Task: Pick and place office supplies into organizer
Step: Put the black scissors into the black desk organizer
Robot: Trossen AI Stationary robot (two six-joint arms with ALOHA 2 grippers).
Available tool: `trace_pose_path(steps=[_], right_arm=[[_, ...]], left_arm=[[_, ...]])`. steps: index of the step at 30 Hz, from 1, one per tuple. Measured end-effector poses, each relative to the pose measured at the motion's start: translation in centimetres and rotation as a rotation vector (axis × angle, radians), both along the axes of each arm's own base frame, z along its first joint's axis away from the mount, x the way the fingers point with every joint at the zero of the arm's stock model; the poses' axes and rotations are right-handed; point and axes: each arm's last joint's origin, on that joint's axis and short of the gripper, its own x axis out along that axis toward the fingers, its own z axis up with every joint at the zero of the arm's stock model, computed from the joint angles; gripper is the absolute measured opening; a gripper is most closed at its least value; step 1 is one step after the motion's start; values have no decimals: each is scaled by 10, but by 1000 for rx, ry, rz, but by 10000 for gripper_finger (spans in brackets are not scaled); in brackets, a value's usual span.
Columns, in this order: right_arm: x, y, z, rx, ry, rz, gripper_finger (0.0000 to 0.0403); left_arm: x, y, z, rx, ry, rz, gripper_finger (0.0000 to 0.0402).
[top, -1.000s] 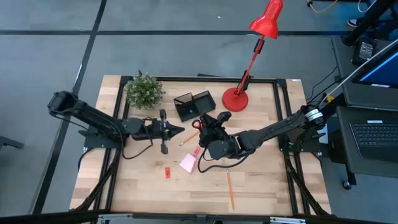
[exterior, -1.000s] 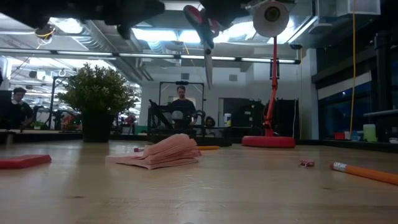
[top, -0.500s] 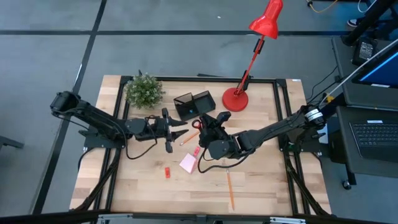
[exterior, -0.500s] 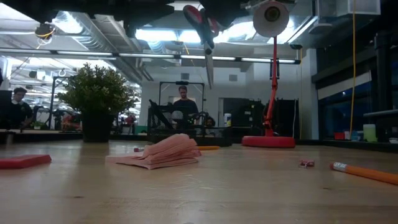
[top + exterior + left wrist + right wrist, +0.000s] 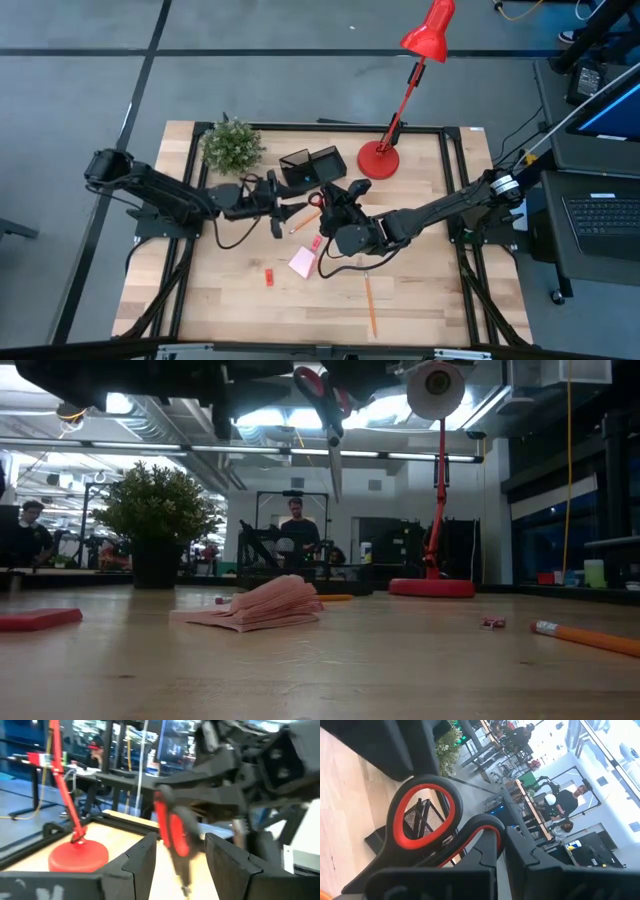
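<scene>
Above table centre: right gripper [image 5: 335, 203] clamped on scissors [image 5: 328, 420], held off the table, blades pointing down
Just left of it: left gripper [image 5: 290, 205], fingers [image 5: 142, 860] apart, facing the scissors
Far side, beside lamp [image 5: 380, 158]: organizer [image 5: 310, 168]
Near centre: pink note pad [image 5: 302, 262] on table [image 5: 420, 300]

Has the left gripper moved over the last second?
Yes. In the high view the left gripper has moved toward the scissors held by the right gripper, judged against the plant, which has stayed put.
</scene>
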Motion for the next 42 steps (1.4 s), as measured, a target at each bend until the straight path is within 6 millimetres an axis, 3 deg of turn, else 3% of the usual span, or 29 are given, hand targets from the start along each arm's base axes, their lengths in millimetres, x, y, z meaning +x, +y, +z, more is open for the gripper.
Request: trace_pose_path(steps=[11, 22, 32, 37, 42], right_arm=[[0, 0, 0, -6, 8, 2, 13], [0, 0, 1, -7, 7, 3, 13], [-1, 0, 1, -27, 12, -24, 13], [-1, 0, 1, -28, 15, -22, 13], [-1, 0, 1, -34, 12, -34, 13]], left_arm=[[6, 4, 5, -21, -21, -59, 162], [36, 8, 3, 30, 37, -51, 157], [32, 7, 12, 38, 8, -65, 133], [33, 8, 9, 38, 39, -45, 104], [33, 9, 8, 40, 44, -19, 35]])
